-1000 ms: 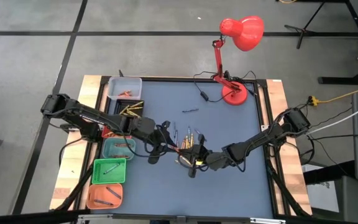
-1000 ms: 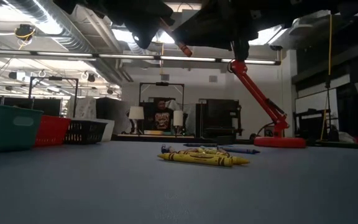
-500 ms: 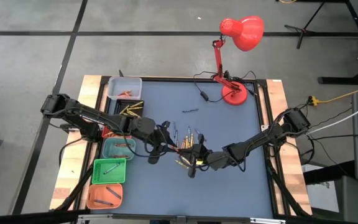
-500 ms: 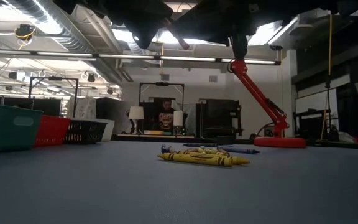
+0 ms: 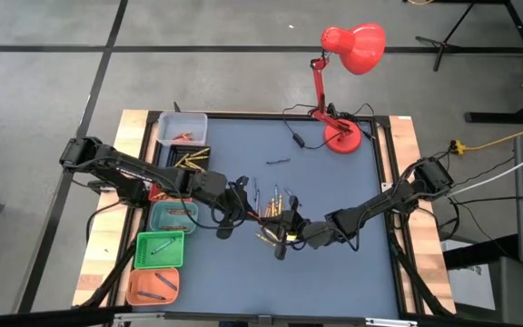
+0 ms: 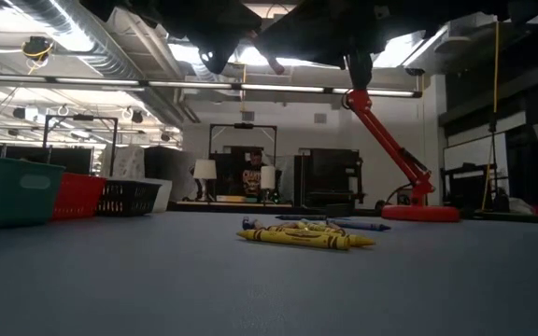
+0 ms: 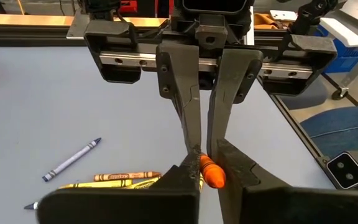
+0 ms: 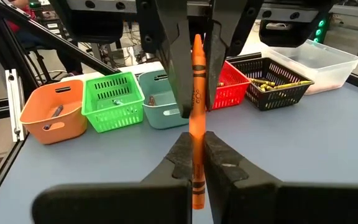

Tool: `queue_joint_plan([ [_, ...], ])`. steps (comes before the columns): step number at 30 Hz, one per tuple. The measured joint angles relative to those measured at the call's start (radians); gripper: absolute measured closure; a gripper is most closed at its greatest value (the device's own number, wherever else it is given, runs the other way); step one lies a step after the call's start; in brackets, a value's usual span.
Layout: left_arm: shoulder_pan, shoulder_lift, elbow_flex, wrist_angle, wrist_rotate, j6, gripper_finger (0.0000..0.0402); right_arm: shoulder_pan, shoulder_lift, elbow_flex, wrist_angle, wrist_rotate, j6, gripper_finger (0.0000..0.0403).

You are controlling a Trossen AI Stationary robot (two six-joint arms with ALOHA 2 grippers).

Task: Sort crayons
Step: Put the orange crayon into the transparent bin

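Both our left tool (image 7: 205, 163) and right tool (image 8: 194, 149) pinch one orange crayon (image 8: 196, 93) above the yellow crayon pile (image 6: 299, 236), so right should release gently.

In your low view, both arms are cut off at the top edge; the orange crayon (image 6: 276, 67) barely shows.

Red desk lamp (image 5: 352, 47), row of coloured bins (image 8: 166, 93), blue table (image 5: 334, 182), black cable (image 5: 293, 138)
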Motion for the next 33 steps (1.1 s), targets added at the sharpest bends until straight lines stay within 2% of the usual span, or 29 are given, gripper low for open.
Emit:
queue_joint_plan([
  [10,0.001,0.0,0.0,0.0,-0.005,0.0,0.0389,0.0,0.0,0.0,-0.002,-0.001,0.0,0.0382],
  [18,0.002,0.0,0.0,0.0,-0.006,-0.022,0.0389,0.0,0.0,0.0,-0.003,-0.007,0.0,0.0297],
  [22,0.019,-0.002,0.0,0.0,0.005,-0.07,0.0389,0.0,0.0,0.0,-0.012,-0.008,0.0,0.0269],
  [26,0.055,-0.008,-0.001,-0.02,0.034,-0.097,0.0389,0.0,0.0,0.0,-0.055,-0.007,0.0,0.0261],
  [33,0.136,-0.038,-0.002,-0.182,0.055,-0.11,0.0389,0.0,0.0,0.001,-0.192,-0.008,0.052,0.026],
])
